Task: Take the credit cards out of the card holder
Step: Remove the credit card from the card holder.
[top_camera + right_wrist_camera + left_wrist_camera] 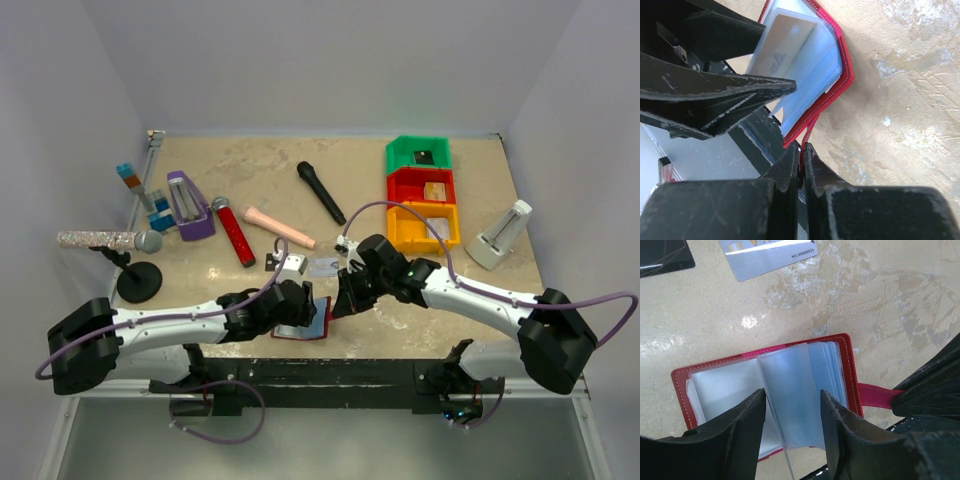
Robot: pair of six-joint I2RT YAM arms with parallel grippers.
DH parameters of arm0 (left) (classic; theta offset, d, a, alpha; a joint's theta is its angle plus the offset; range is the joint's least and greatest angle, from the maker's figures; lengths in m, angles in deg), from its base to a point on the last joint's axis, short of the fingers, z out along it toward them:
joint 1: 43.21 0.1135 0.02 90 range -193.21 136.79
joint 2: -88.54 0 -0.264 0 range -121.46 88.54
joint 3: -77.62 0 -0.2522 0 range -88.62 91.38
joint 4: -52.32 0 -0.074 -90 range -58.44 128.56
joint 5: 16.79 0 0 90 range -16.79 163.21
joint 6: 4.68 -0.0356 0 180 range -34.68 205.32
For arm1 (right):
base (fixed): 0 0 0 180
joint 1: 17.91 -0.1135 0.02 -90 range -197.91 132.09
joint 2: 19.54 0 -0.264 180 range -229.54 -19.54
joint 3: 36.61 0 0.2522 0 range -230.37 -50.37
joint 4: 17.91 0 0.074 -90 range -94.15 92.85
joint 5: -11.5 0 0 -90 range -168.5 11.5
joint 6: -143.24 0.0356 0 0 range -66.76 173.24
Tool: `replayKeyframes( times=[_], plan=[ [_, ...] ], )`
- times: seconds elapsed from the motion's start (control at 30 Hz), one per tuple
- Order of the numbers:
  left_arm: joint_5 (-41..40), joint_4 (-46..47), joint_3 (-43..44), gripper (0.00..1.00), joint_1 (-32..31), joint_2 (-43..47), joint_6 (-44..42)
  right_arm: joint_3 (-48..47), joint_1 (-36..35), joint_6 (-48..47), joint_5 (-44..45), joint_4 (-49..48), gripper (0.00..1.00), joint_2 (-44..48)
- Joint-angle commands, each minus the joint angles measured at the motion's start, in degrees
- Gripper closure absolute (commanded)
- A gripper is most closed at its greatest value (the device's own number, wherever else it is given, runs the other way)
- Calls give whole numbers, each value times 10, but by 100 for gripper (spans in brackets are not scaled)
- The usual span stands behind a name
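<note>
The dark red card holder (pixel 322 318) lies open near the table's front edge, its pale blue sleeves (pixel 790 390) fanned up. My left gripper (pixel 792 405) is open, its jaws either side of one standing sleeve; in the top view it (pixel 297 306) is over the holder. My right gripper (pixel 801 155) is shut on the holder's red tab (pixel 808 131), also seen in the left wrist view (pixel 875 395). A pale card (pixel 782 42) sits in a sleeve. A silver-grey card (pixel 770 257) and a black card (pixel 660 255) lie on the table beyond the holder.
A red microphone (pixel 233 232), pink cylinder (pixel 280 226) and black microphone (pixel 320 192) lie behind. Green (pixel 418 155), red (pixel 422 186) and orange (pixel 424 226) bins stand back right, a white stand (pixel 500 236) beside them. A purple object (pixel 187 206) stands back left.
</note>
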Motion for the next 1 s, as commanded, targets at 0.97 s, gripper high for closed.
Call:
replayKeyframes(
  times=[0.97],
  plan=[
    [-46,-32,-29,45,-3,36,39,-14,1,-7,-12,-2,100,-4]
  ],
)
